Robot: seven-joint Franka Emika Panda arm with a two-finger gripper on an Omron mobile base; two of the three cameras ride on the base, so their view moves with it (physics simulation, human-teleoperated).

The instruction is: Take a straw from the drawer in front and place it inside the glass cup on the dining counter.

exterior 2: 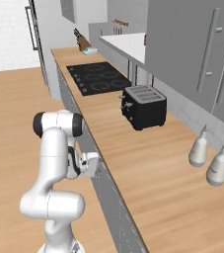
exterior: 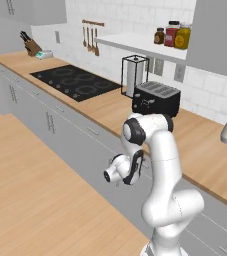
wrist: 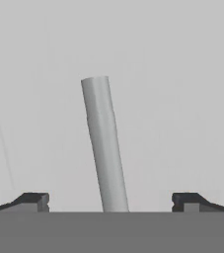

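The drawer (wrist: 182, 74) front faces the hand at close range, its slim bar handle (wrist: 105, 148) running from 6 o'clock up toward 12, leaning slightly to 11. The fingers (wrist: 111, 201) stand spread wide to either side of the bar, holding nothing. Above, the wooden bench (exterior: 110, 107) carries a black toaster (exterior: 156, 98) and hob (exterior: 76, 81).

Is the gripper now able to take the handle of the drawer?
Probably yes: the gripper faces the drawer front, jaws wide open, with the bar handle between the fingertips and nothing in between.
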